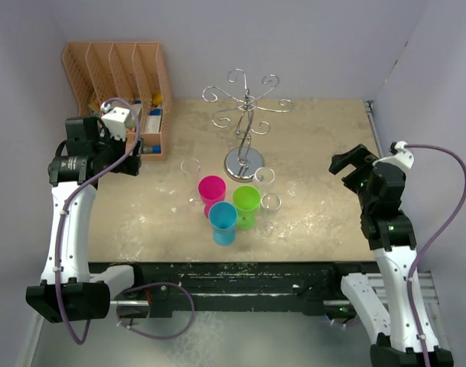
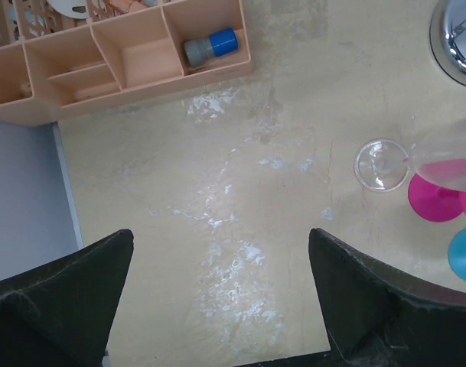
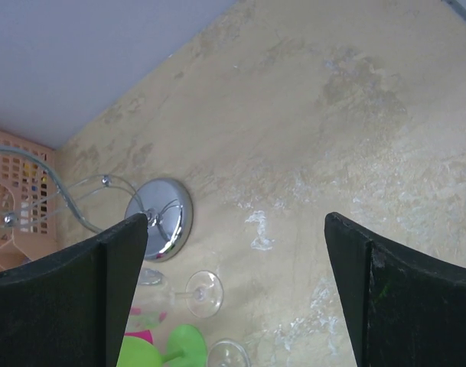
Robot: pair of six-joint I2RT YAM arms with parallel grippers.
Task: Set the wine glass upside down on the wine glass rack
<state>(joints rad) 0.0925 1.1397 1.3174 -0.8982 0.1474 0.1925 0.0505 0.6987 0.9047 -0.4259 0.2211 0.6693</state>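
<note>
Black fingers, splayed as wide as they go, frame both of your wrist views. Your left gripper hangs over bare table by the left edge, and your right gripper hangs over bare table by the right edge. Neither claw holds or touches anything.

Between them, a little in from the middle of the near edge, a tight cluster of wine glasses stands upright. The blue wine glass is nearest you. The green wine glass is just beside it on the right, and the pink wine glass is just behind it. The three sit so close that you cannot tell whether they touch.

Clear glasses flank the coloured ones. The first clear wine glass stands left of the pink one, the second clear wine glass behind the green one, and the third clear wine glass to the green one's right. All six rest on the table.

Behind the cluster, near the table's centre, the wine glass rack stands upright on its round shiny base. Its curled chrome arms spread toward the far edge. The second clear glass stands just beside that base.

In the far left corner sits the orange file organiser, close to your left gripper. A blue-capped item lies in its front tray.
</note>
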